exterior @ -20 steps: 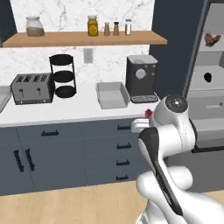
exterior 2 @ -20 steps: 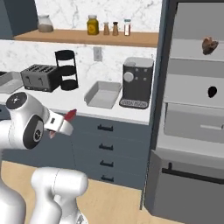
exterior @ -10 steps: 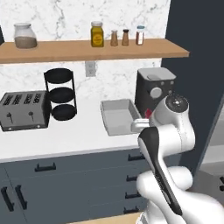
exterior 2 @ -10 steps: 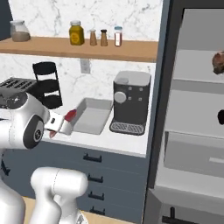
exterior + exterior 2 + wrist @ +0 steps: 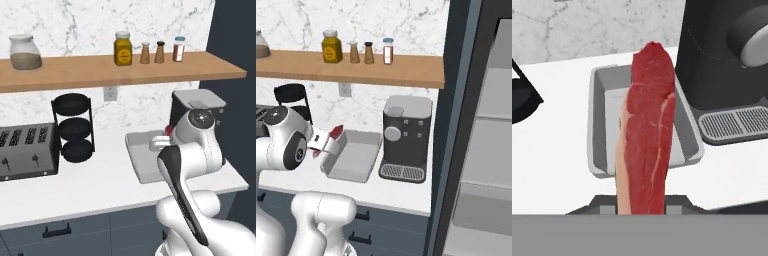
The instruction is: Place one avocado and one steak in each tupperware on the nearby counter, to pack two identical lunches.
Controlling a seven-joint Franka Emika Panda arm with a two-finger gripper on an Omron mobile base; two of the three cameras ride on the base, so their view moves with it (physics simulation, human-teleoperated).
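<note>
Just steak (image 5: 646, 135) in gripper (image 5: 641, 202) above tupperware (image 5: 598, 150)

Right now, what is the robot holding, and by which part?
The steak, gripped at its near end between the fingers; the rest sticks out toward the tupperware.

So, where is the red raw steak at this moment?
The red raw steak is held in the shut gripper, in the air near the light grey plastic tupperware, left of the black coffee machine.

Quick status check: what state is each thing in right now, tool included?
tool: shut on the steak.
steak: held in the air, in front of the tupperware.
tupperware: empty, on the counter beside the coffee machine.
coffee machine: upright, drip tray bare.
counter: white.
</note>
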